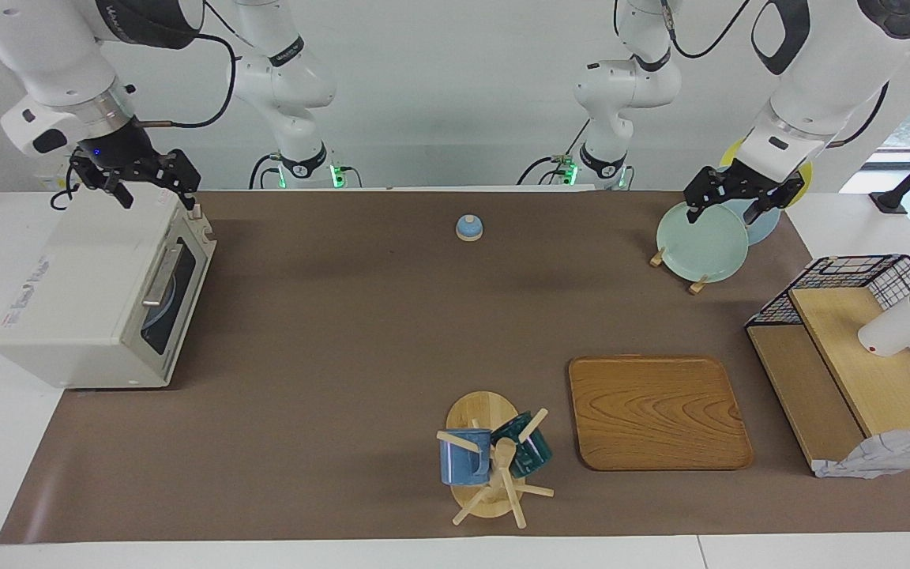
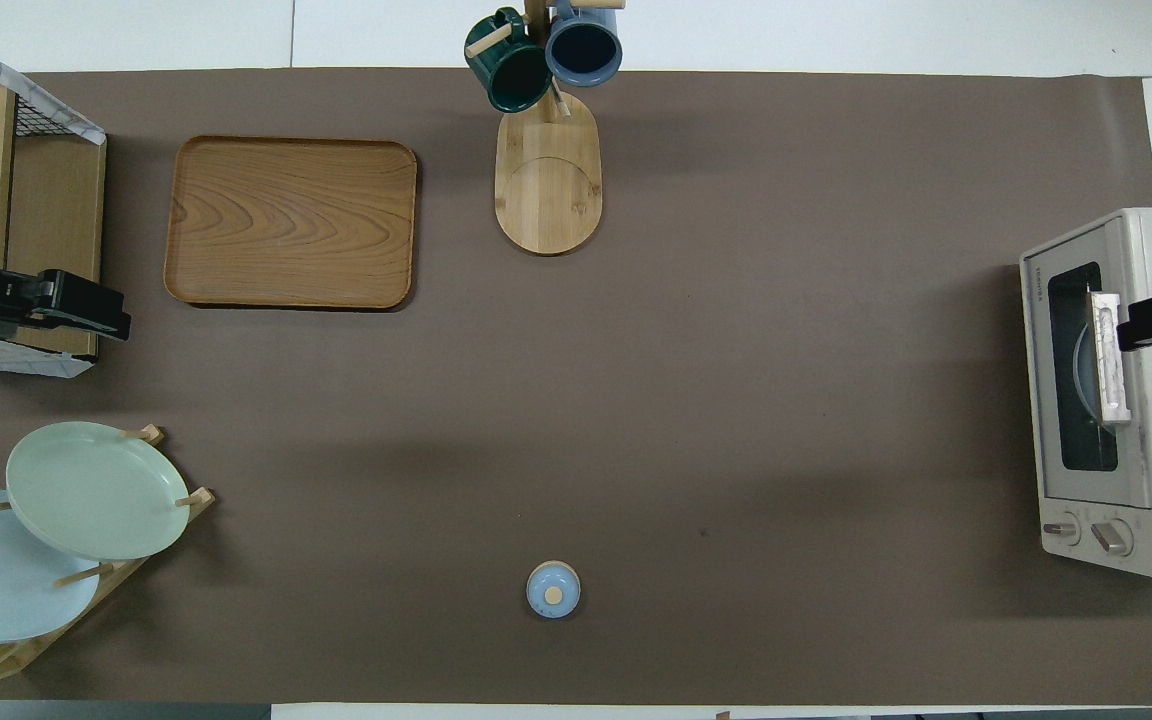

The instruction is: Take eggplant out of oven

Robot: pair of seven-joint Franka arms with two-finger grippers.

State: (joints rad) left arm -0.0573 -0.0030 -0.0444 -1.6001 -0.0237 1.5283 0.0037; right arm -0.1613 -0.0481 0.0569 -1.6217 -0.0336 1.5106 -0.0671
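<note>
- Oven (image 1: 99,296) at the right arm's end of the table, door (image 2: 1079,368) shut, bar handle (image 1: 159,276) across the dark glass.
- Eggplant not in sight; presumably inside the oven, where only a pale rounded shape shows through the glass, too dim to name.
- Right gripper (image 1: 139,180) up over the oven's top, around the middle, fingers pointing down and spread wide, nothing between them.
- Not touching the oven, as far as the facing view shows; well short of the handle.
- Left gripper (image 1: 727,207) waiting beside the plate rack (image 1: 676,269), well apart from the oven, fingers apart and empty, high up and well clear of the green plate (image 1: 701,242).
- Step in hand, by judgement: the approach to the oven door; opening not yet begun, nothing of the task done.
- Next move likely calls for bringing the right gripper down in front of the oven, level with the handle, closing on the bar and swinging the door down.
- After that, a reach onto the rack inside for the eggplant.
- Risk: pulling on the handle could drag the light oven along the mat instead of opening the door.
</note>
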